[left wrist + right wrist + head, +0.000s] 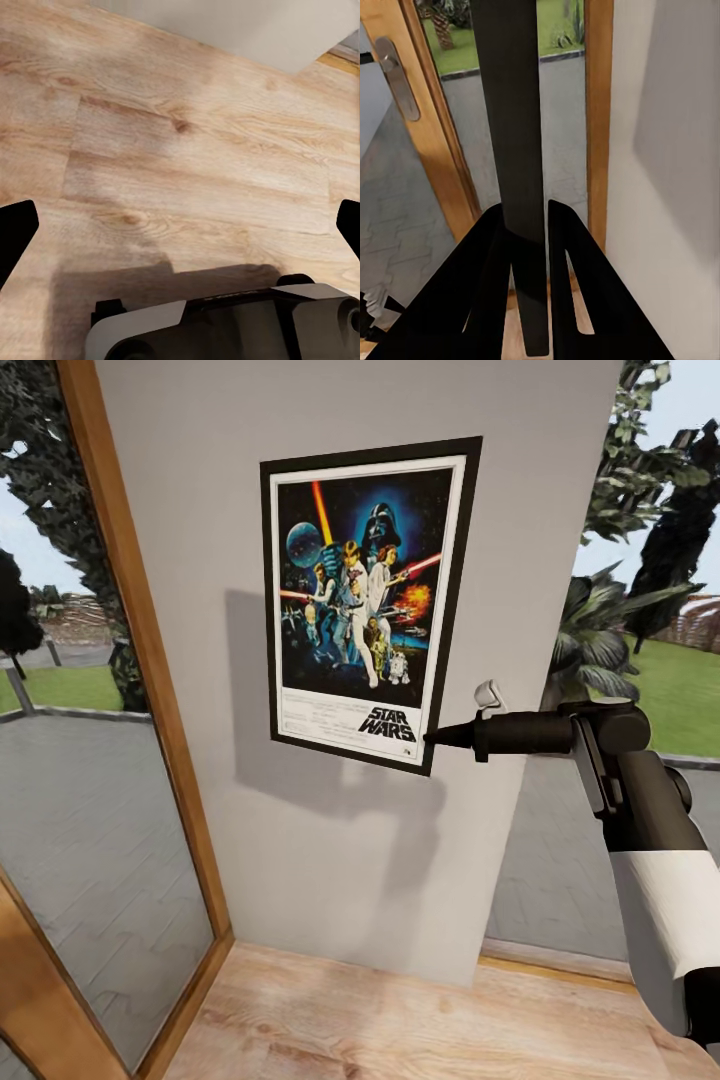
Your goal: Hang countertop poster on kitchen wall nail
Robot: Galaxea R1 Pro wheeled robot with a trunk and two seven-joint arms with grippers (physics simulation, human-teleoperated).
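Note:
The poster point(365, 600) stands upright and off the light-grey wall point(330, 860), in front of it, slightly tilted, its black frame casting a shadow to the left. My right gripper point(440, 738) reaches in from the right and is shut on the poster's lower right corner. In the right wrist view the poster's black edge point(514, 112) runs as a dark strip between the two fingers of the right gripper point(526, 208). My left gripper point(180, 225) hangs open over the pale wood floor point(187, 150), nothing between its fingers point(16, 232). The wall nails are hidden and the kitchen countertop is out of view.
A glass door in a wooden frame point(150, 660) stands close on the left, its metal handle point(396, 75) visible. A window with plants point(640, 610) lies right of the wall panel. Wood floor point(400, 1020) runs below. The robot's base point(225, 322) is under the left gripper.

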